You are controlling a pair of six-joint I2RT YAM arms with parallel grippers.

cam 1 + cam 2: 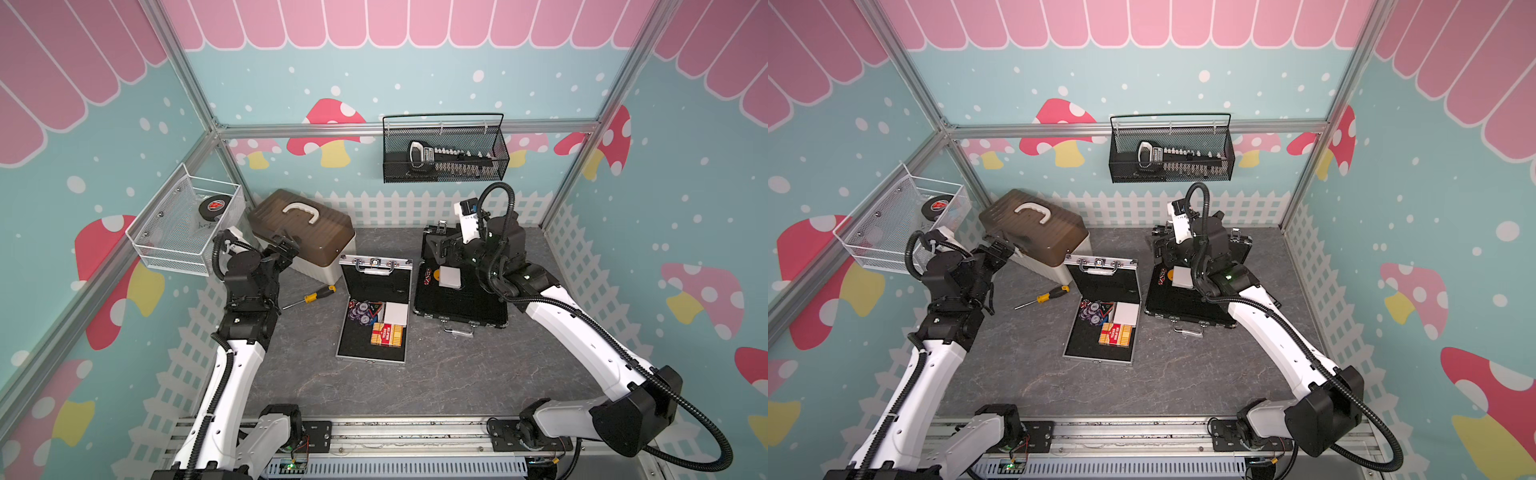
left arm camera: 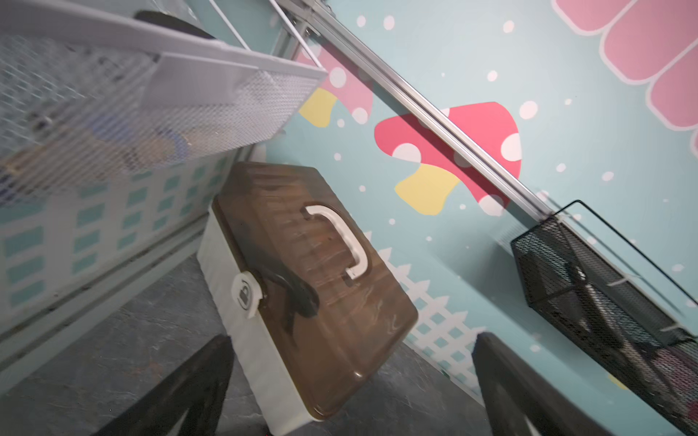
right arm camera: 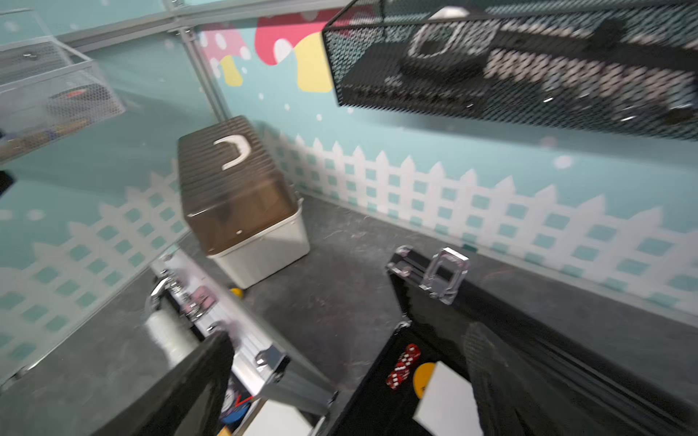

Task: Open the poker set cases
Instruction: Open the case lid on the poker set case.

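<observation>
Silver case [image 1: 376, 286]: lay open, lid upright.
Black case [image 1: 457, 305]: lid raised too; little seemed left.
Left gripper [image 1: 286, 244]: fingers spread, empty.
Right gripper [image 1: 444, 249]: fingers apart, gripping nothing.

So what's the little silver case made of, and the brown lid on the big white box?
The silver case looks like metal, probably aluminium: its rim is bright and shiny. The brown lid looks like see-through plastic: glossy, with dark shapes showing through.
</observation>
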